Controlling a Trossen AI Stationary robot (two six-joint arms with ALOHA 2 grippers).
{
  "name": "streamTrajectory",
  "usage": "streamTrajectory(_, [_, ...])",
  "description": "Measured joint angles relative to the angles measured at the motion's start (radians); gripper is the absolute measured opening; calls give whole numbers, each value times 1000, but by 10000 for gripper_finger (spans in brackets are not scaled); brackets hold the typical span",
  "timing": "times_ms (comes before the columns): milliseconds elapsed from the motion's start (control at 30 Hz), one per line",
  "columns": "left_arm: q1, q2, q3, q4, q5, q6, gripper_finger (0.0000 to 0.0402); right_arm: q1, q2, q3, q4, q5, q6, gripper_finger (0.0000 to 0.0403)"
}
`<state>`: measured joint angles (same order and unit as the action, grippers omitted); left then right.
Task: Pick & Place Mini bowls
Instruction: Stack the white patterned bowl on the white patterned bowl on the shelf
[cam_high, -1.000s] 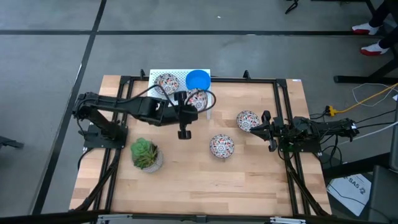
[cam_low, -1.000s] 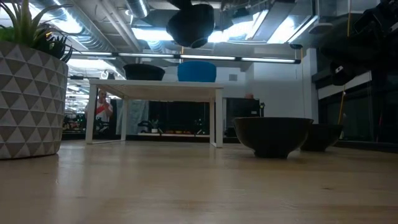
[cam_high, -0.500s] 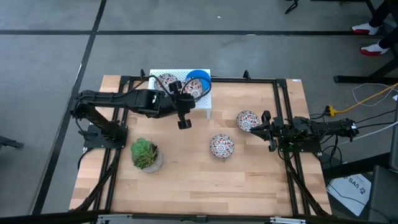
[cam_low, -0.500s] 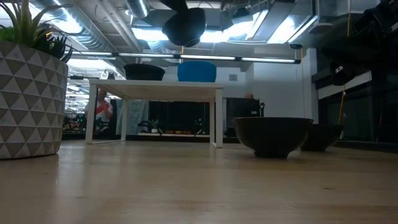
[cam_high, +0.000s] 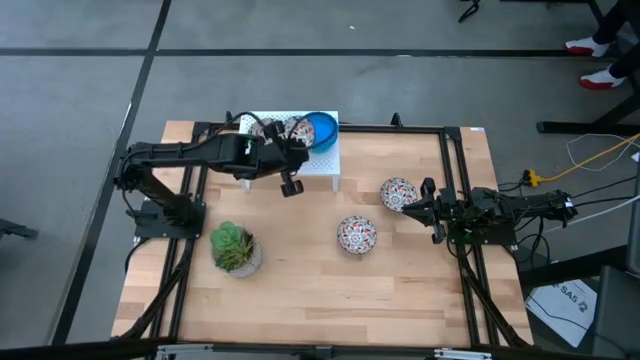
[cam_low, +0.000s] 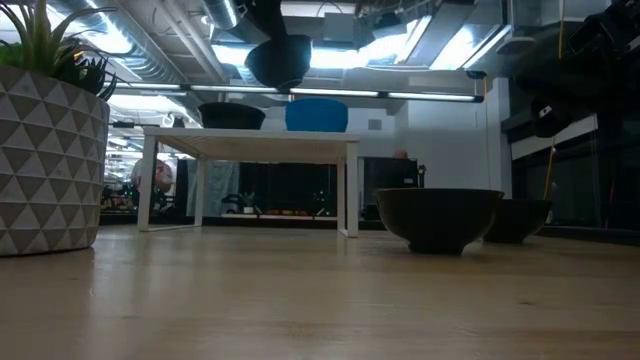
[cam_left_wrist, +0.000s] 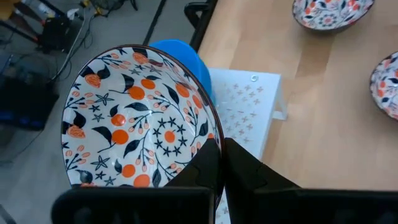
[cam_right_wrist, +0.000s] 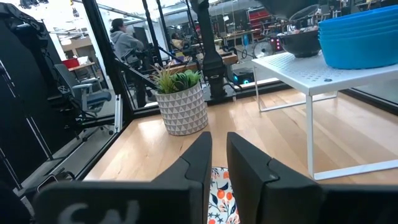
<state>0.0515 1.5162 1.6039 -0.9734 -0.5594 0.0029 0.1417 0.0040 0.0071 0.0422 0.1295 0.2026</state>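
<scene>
While the left tool (cam_left_wrist: 214, 163) pinches the flowery bowl's (cam_left_wrist: 140, 118) rim above the little white stand (cam_high: 322, 166), it should go down slowly beside the blue bowl (cam_high: 322, 128). The right tool (cam_right_wrist: 219, 163), nearly pressed together, waits.

A floral mini bowl (cam_left_wrist: 140, 121), white with red and dark sprigs, is held upright by its rim above the white stand (cam_high: 325, 166). A stack of plain blue bowls (cam_high: 321, 128) is set on the stand, with another floral bowl (cam_high: 262, 127) beside it. Two more floral bowls (cam_high: 357, 234) (cam_high: 398, 193) are set upright on the table (cam_high: 320, 290), well apart from the stand.
</scene>
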Motion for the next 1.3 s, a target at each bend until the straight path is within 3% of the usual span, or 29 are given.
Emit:
streamTrajectory(233, [21, 0, 0, -31, -3, 0, 3, 0, 0, 0, 0, 0, -1, 52])
streamTrajectory(467, [24, -25, 0, -84, -77, 2, 3, 0, 0, 0, 0, 0, 1, 52])
streamTrajectory(867, [115, -113, 0, -254, -60, -84, 3, 0, 0, 0, 0, 0, -1, 52])
streamTrajectory(1300, [142, -109, 0, -264, -32, -20, 3, 0, 0, 0, 0, 0, 0, 52])
